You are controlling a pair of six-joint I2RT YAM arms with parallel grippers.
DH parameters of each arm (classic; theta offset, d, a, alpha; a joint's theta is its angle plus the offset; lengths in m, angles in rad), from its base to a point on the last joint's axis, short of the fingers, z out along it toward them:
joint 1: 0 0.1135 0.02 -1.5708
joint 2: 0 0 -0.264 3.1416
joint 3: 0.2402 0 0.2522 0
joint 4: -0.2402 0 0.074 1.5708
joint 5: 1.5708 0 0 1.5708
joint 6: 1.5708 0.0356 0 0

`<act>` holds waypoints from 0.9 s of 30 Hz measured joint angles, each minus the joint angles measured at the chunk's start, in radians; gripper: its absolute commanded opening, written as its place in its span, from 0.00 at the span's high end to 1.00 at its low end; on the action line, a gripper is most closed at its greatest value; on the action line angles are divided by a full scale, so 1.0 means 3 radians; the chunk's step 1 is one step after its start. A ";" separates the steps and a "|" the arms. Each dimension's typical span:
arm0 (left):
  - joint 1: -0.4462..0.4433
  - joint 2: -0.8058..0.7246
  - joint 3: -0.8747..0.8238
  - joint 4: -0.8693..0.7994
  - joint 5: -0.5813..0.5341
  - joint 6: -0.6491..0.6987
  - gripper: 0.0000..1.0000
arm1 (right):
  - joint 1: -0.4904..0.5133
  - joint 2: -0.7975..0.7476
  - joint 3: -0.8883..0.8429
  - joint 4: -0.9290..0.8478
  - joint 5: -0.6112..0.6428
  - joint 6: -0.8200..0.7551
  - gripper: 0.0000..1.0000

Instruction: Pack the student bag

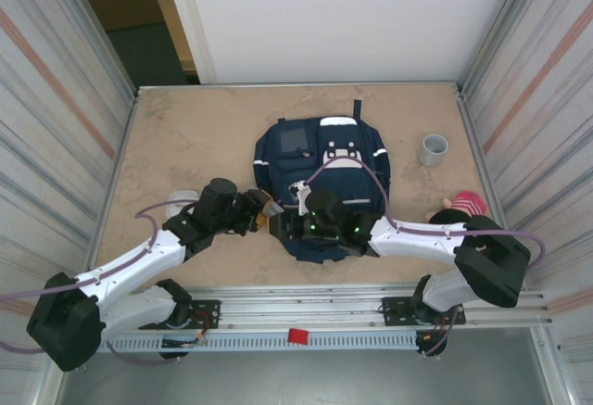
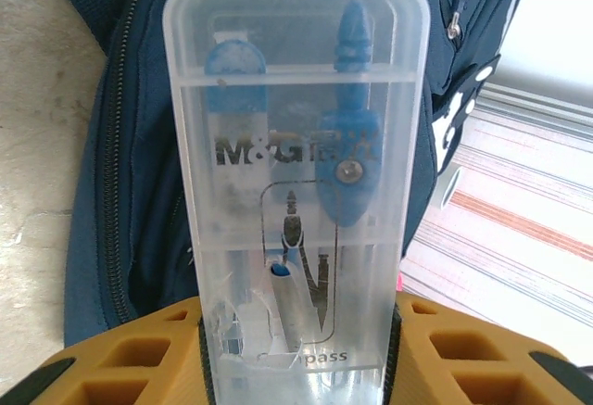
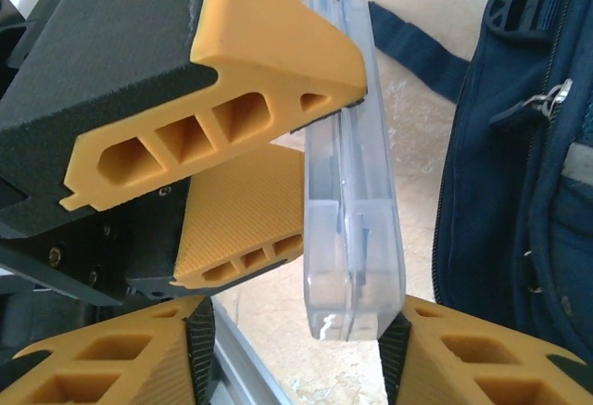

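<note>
Clear compass case (image 2: 296, 145) gripped in left end effector (image 2: 298, 359), beside near-left corner of student bag (image 1: 324, 159), right end effector (image 3: 298, 340) open around case's end.

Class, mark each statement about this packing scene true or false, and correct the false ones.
1. The left gripper holds a clear compass case. True.
2. The student bag is red. False: it is navy blue.
3. A grey cup stands on the table, right of the bag. True.
4. The compass case is already inside the bag. False: it is outside the bag, in the gripper.
5. The plush toy lies left of the bag. False: it lies to the right.
</note>
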 measured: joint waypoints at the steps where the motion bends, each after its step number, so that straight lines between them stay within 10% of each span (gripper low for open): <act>1: 0.0000 0.0000 -0.0003 0.0020 0.0017 -0.0003 0.64 | -0.0004 0.0000 0.0000 0.0003 0.0022 0.0001 0.57; 12: -0.0001 0.0053 -0.0006 0.0240 0.0109 -0.0025 0.60 | -0.0036 0.0000 0.0003 0.0001 0.0256 -0.0029 0.80; 27: -0.0154 -0.0245 -0.0178 0.0150 -0.0112 0.0103 0.25 | -0.0080 -0.0229 0.0031 -0.0384 0.0167 -0.0211 0.86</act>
